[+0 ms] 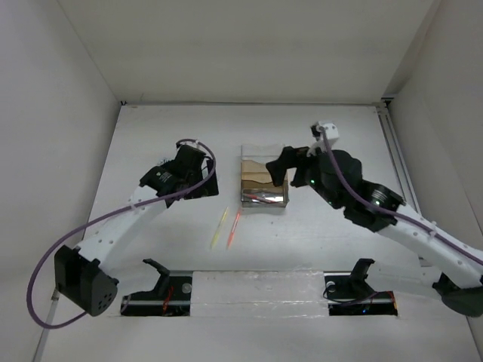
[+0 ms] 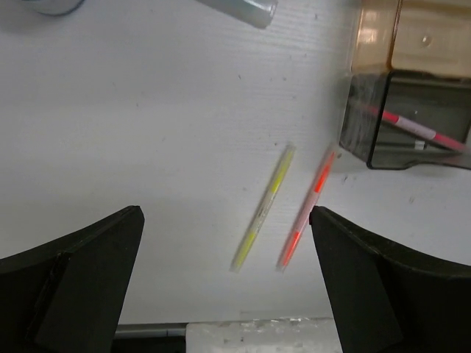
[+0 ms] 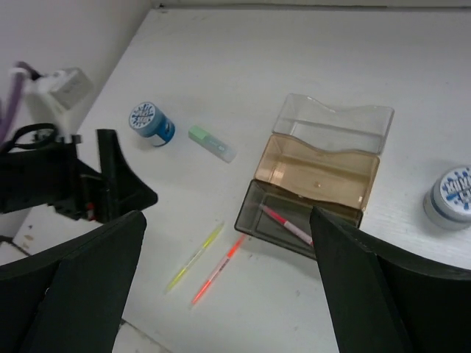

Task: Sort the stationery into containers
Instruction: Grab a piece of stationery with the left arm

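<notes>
Yellow pen [image 2: 263, 208] beside orange pen [image 2: 307, 207], red pen [image 3: 287, 225] in organizer [image 3: 324, 141], left tool [image 2: 225, 212] and right tool [image 3: 228, 215] wide

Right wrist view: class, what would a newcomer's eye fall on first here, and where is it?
The bright yellow pen and orange pen lie side by side on the white table, close to the organizer. A red-and-white pen lies in its dark end compartment.

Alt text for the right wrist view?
Clear three-compartment organizer on a table, one red pen in its dark near compartment. A yellow pen and an orange pen lie loose beside it; a green marker and two blue rolls sit farther out.
</notes>
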